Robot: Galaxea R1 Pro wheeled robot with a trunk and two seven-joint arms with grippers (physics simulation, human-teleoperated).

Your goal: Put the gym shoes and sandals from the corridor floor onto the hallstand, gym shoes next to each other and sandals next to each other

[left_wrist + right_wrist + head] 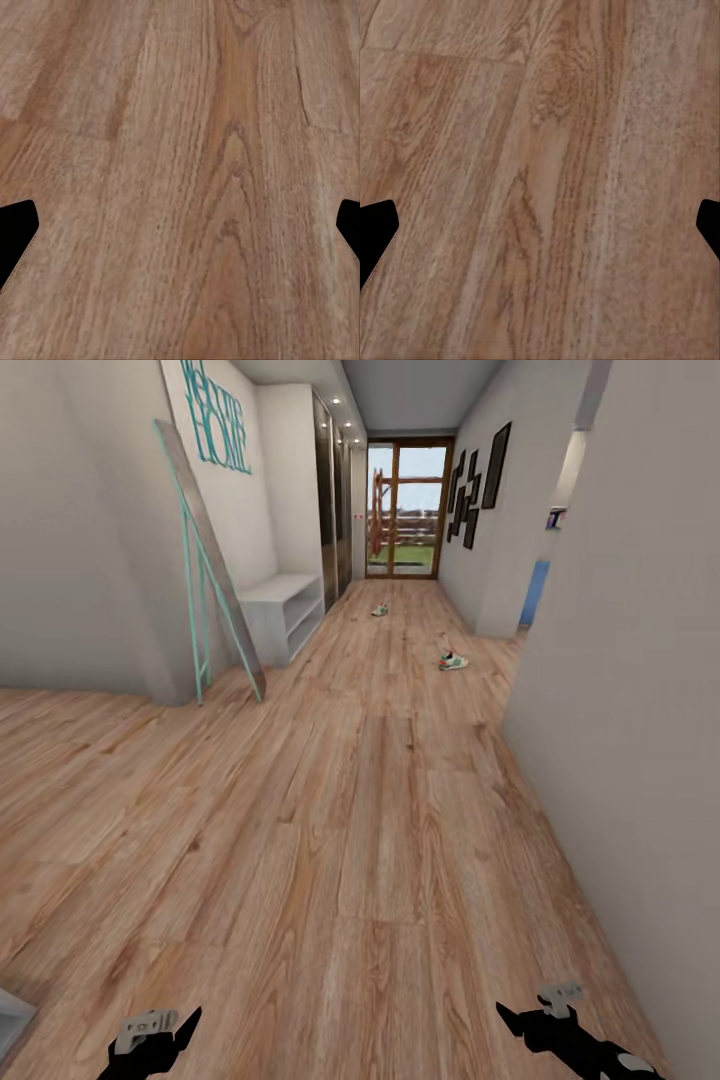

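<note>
Head view: both gym shoes lie far down the corridor floor [360,840], nearer one [453,661] by the right wall, farther one [380,610] past the hallstand [285,605]; left gripper [160,1032] and right gripper [535,1015] empty, jaws spread wide; drive centred, stopping short of the nearer shoe.

A teal-framed mirror [205,575] leans on the left wall below teal lettering [215,412]; dark picture frames [475,485] hang opposite.
</note>
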